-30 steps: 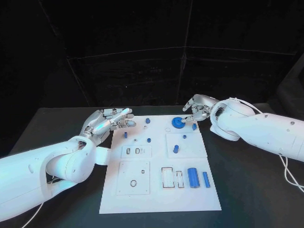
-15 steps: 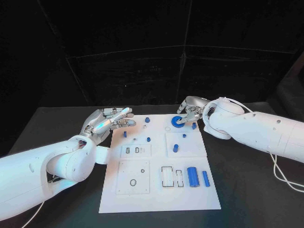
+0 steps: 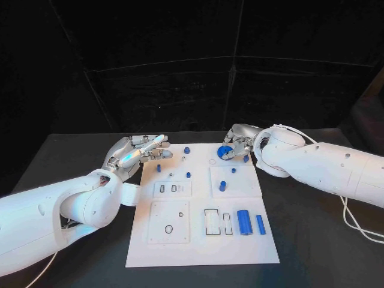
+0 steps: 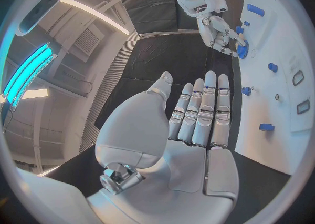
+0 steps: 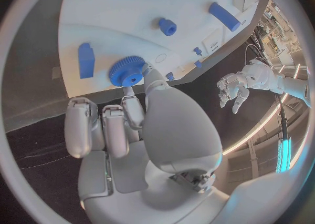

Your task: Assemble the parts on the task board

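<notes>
Blue gear point(image 3: 223, 151) was seen at the far right corner of the white task board point(image 3: 201, 249), with the right hand point(image 3: 238, 140) closed around it (thumb and a finger touching its toothed rim in the right wrist view point(image 5: 128, 71)). Whether the gear was lifted or seated could not be told. Left hand point(image 3: 140, 150) was held beside the board's far left corner, fingers straight and close together, nothing gripped point(image 4: 197, 116). Remaining blue parts were spread over the board: two long cylinders point(image 3: 244, 222) near the right edge, a short peg point(image 3: 222, 186) mid-board, small pins point(image 3: 188, 175) further back.
</notes>
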{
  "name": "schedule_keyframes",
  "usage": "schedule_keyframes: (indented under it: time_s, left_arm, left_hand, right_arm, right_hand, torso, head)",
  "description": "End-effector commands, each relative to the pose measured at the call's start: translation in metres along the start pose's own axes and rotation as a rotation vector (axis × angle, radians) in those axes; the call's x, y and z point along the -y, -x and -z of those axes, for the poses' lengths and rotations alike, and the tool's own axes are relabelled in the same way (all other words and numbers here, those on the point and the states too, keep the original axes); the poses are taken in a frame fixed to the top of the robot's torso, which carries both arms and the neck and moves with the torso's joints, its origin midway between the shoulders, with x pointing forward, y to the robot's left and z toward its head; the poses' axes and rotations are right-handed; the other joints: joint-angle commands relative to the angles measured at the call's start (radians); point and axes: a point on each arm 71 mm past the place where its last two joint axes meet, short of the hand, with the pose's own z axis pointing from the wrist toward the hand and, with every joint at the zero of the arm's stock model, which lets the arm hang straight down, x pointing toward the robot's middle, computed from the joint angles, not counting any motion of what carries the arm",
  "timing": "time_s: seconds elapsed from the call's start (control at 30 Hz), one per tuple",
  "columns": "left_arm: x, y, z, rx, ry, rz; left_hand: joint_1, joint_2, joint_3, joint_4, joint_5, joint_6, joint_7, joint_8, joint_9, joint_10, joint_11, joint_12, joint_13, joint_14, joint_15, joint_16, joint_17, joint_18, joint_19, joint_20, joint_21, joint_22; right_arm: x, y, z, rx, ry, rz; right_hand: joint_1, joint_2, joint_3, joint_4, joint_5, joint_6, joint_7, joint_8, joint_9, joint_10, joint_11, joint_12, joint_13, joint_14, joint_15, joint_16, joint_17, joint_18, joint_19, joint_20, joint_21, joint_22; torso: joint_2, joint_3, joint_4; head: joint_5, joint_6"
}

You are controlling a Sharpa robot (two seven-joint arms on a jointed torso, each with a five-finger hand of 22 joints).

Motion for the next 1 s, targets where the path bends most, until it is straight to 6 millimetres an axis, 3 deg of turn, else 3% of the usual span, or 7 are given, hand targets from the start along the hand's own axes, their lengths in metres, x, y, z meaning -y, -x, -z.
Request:
schedule_keyframes:
  time_s: [0.03,0.27,0.7,1.0]
  left_arm:
    - [0.0012,-0.0017,-0.0006,-0.021,-0.006,0.006]
    - [0.0011,-0.0016,-0.0006,-0.022,-0.005,0.006]
    - [0.0008,-0.0016,-0.0011,-0.021,-0.003,0.006]
    - [0.0007,-0.0011,-0.001,-0.02,-0.001,0.005]
  left_hand:
    - [0.001,0.005,0.002,-0.006,0.002,-0.003,0.002,-0.003,0.001,-0.003,0.003,-0.006,0.0,0.001,0.005,-0.005,0.002,0.014,0.007,0.0,-0.004,-0.001]
    - [0.005,0.007,0.003,-0.008,0.002,-0.003,0.001,-0.003,0.001,-0.003,0.003,-0.007,0.0,0.0,0.005,-0.006,0.002,0.014,0.007,0.0,-0.005,-0.002]
    - [0.006,0.008,0.004,-0.009,0.002,-0.003,0.001,-0.003,0.001,-0.003,0.003,-0.007,0.0,0.001,0.005,-0.006,0.002,0.014,0.007,0.0,-0.005,-0.002]
    - [0.008,0.009,0.005,-0.01,0.002,-0.003,0.001,-0.003,0.001,-0.003,0.003,-0.007,0.0,0.001,0.005,-0.006,0.002,0.014,0.007,0.0,-0.006,-0.002]
  right_arm:
    - [0.0022,0.0002,0.0009,-0.014,-0.006,0.034]
    - [0.0052,0.001,0.0026,-0.006,-0.011,0.036]
    - [0.0025,0.0027,0.0021,0.024,0.011,0.034]
    - [-0.0029,0.0049,0.0022,0.081,0.045,0.015]
  right_hand:
    - [0.006,0.003,0.001,-0.005,0.003,0.011,0.001,0.007,0.002,0.008,0.0,0.006,0.002,0.067,0.005,0.007,0.085,-0.008,0.008,-0.001,0.006,0.057]
    - [0.011,0.008,0.003,-0.01,0.004,0.02,-0.001,0.012,0.002,0.008,-0.002,0.007,0.005,0.067,0.003,0.007,0.086,-0.009,0.01,-0.002,0.008,0.06]
    - [0.092,0.06,0.087,-0.076,-0.053,0.057,-0.002,0.022,-0.002,0.019,-0.007,0.023,0.032,0.068,-0.002,0.009,0.095,-0.012,0.02,-0.007,0.013,0.076]
    - [0.092,0.097,0.175,-0.1,-0.064,0.143,-0.026,0.046,0.002,0.045,-0.026,0.05,0.068,0.069,-0.017,0.01,0.1,-0.013,0.025,-0.019,0.016,0.083]
  torso:
    - [0.0,0.0,-0.0006]
    - [0.0,0.0007,-0.0009]
    - [0.0,0.0006,0.0002]
    - [0.0,0.0003,-0.0007]
  head:
    - [-0.002,-0.002]
    - [0.0,-0.004]
    - [-0.002,-0.003]
    - [-0.001,-0.004]
